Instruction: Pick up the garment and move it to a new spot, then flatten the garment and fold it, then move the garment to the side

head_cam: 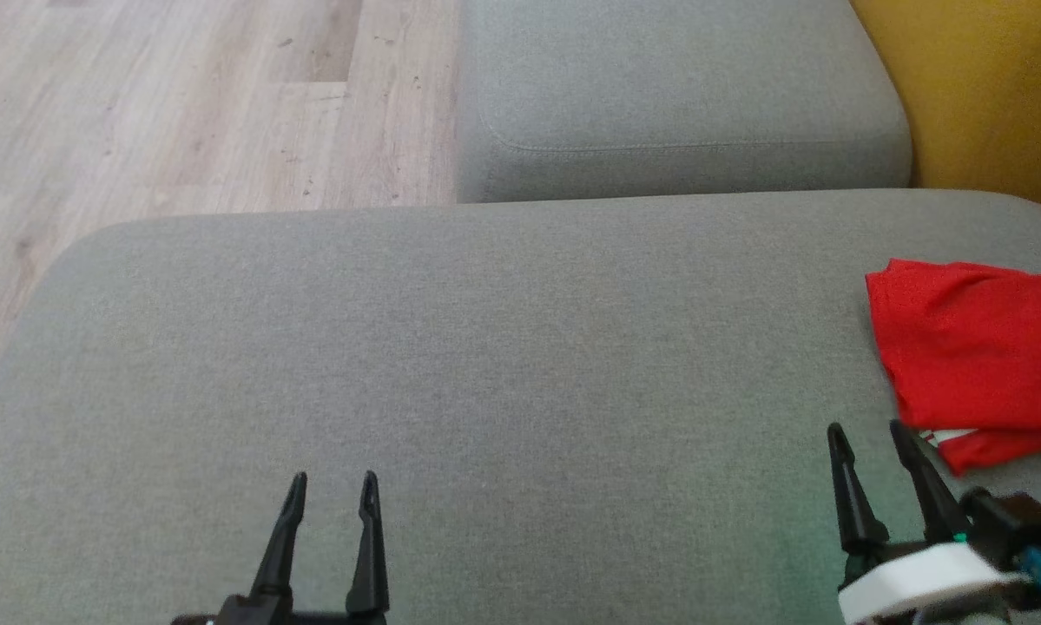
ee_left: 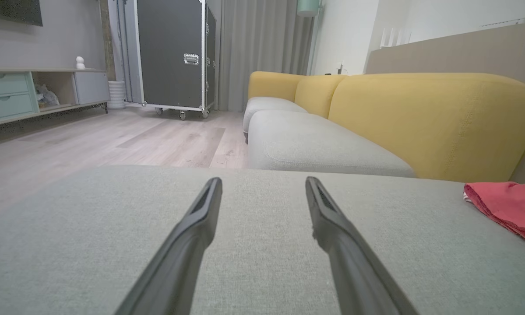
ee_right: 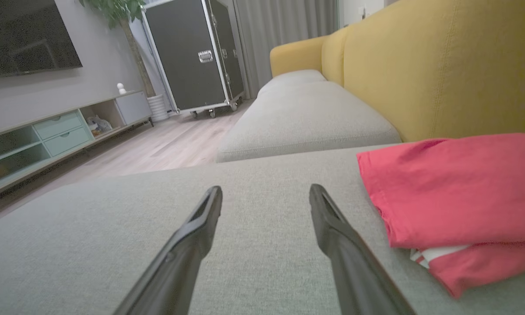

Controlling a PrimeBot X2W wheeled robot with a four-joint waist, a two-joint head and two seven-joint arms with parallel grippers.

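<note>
**Garment lying just right of the right end effector**

Head view: I'm seeing the red garment (head_cam: 971,347) lying folded at the right edge of the seat cushion (head_cam: 485,347). It is sitting just up-right of the right end effector (head_cam: 867,430) and well apart from the left end effector (head_cam: 334,477). The frame is cutting off its long axis.

Left wrist view: fingers are standing wide, holding nothing. The garment (ee_left: 507,205) is lying far right.

Right wrist view: fingers are gaping, empty. The garment (ee_right: 455,188) is showing stacked red layers, with a white stripe peeking out underneath.

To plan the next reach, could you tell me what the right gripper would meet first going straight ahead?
Probably nothing: the right gripper points over bare cushion, passing just left of the red garment.
</note>
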